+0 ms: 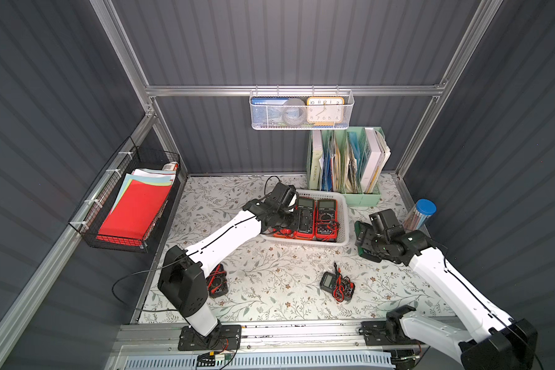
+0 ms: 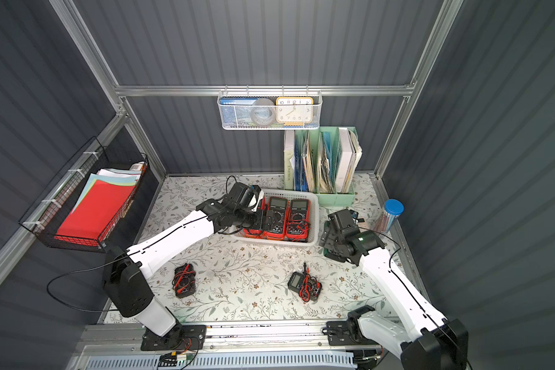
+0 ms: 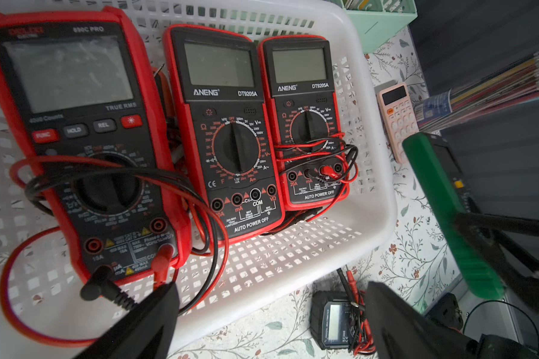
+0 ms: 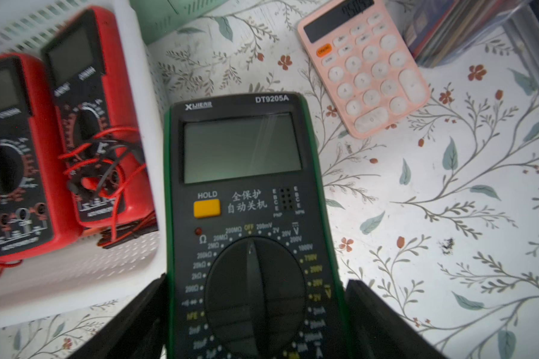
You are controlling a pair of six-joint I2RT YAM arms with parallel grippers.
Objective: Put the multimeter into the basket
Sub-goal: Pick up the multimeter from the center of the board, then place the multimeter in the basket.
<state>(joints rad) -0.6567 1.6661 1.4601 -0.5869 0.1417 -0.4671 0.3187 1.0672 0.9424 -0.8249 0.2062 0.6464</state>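
The white perforated basket (image 1: 346,224) (image 2: 316,221) (image 3: 378,186) (image 4: 156,161) holds three red multimeters side by side (image 3: 84,140) (image 3: 227,133) (image 3: 305,124). My left gripper (image 3: 271,289) (image 1: 305,221) (image 2: 269,221) hangs open over the basket's near left part with nothing between its fingers. Just right of the basket, my right gripper (image 4: 255,286) (image 1: 364,238) (image 2: 327,238) is shut on a green multimeter (image 4: 243,186) (image 3: 442,202), one finger on each long side at the dial. Its head is clear of the basket's right rim. Two dark multimeters with leads lie on the table (image 1: 335,285) (image 2: 184,280).
A pink calculator (image 4: 364,68) and a blue-lidded pen tube (image 1: 422,213) stand right of the basket. A green file holder (image 1: 346,163) is behind it. A black wire basket of red paper (image 1: 132,205) hangs on the left wall, a white mesh basket (image 1: 302,110) on the back rail.
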